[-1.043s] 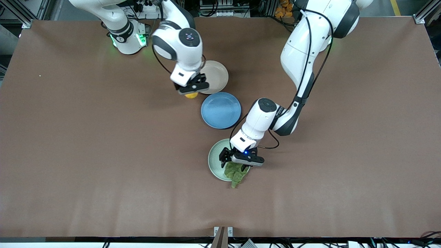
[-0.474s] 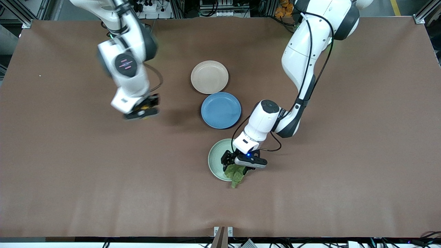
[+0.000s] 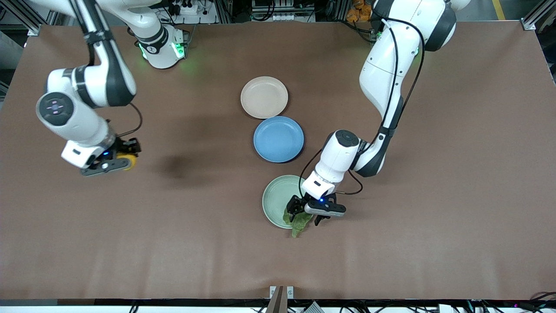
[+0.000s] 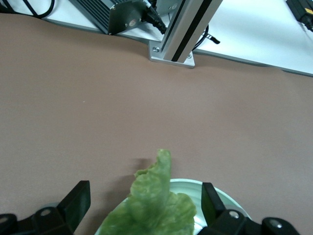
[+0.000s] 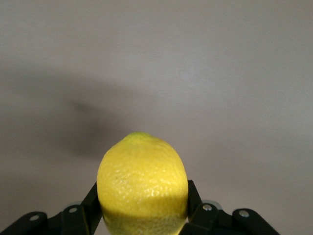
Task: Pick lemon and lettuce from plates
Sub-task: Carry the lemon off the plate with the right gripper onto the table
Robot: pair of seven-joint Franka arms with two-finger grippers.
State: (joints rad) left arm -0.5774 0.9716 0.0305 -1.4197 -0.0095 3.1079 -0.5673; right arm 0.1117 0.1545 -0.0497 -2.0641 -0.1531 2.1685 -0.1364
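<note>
The yellow lemon (image 3: 129, 162) (image 5: 142, 181) hangs over bare table toward the right arm's end, with my right gripper (image 3: 124, 160) (image 5: 143, 196) shut on it. The wrinkly green lettuce (image 3: 299, 224) (image 4: 151, 205) lies on the front-camera edge of the mint green plate (image 3: 274, 198) (image 4: 188, 182), its tip hanging over the rim. My left gripper (image 3: 309, 216) (image 4: 144, 203) stands open low over the leaf, one finger on each side of it. The beige plate (image 3: 264, 97) holds nothing.
A blue plate (image 3: 278, 139) with nothing on it sits between the beige and mint plates. In the left wrist view a metal post (image 4: 178, 34) stands at the table's edge nearest the front camera.
My right arm has carried the lemon from beside the beige plate out toward its own end of the table. My left gripper has shifted slightly over the lettuce and stays open.
</note>
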